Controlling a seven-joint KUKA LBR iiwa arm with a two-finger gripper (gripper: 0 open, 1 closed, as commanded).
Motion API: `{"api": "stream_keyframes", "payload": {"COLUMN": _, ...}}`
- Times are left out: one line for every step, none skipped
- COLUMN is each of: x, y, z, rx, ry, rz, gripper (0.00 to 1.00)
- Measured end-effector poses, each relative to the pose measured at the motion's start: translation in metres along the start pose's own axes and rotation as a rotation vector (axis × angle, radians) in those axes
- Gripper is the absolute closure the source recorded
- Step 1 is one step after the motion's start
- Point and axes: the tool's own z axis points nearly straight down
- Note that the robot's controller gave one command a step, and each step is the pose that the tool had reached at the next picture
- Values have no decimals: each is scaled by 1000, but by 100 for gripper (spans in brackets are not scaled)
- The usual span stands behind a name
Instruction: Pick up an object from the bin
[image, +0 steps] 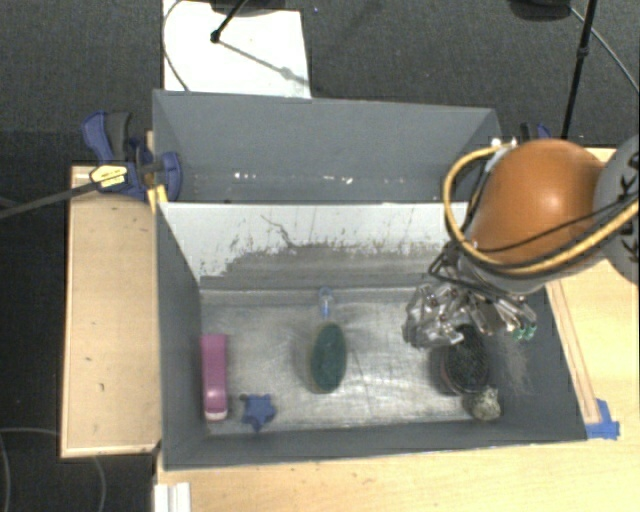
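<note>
Gripper (446, 328) hovers over a dark round disc (466, 372) lying flat, near right in the bin (300, 250); open or closed unclear.

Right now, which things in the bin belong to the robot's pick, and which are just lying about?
In the job: gripper, low at the right of the bin; dark round disc nearest it.
Lying about: grey lump by the disc; dark green oval thing, middle; pink block and small blue piece, left.
</note>
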Motion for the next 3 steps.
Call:
{"api": "stream_keyframes", "payload": {"x": 2, "y": 0, "z": 5, "rx": -3, "ry": 8, "rz": 2, "gripper": 0}}
{"api": "stream_keyframes", "payload": {"x": 2, "y": 0, "z": 5, "rx": -3, "ry": 8, "rz": 3, "gripper": 100}}
{"api": "stream_keyframes", "payload": {"x": 2, "y": 0, "z": 5, "rx": -3, "ry": 8, "rz": 4, "gripper": 0}}
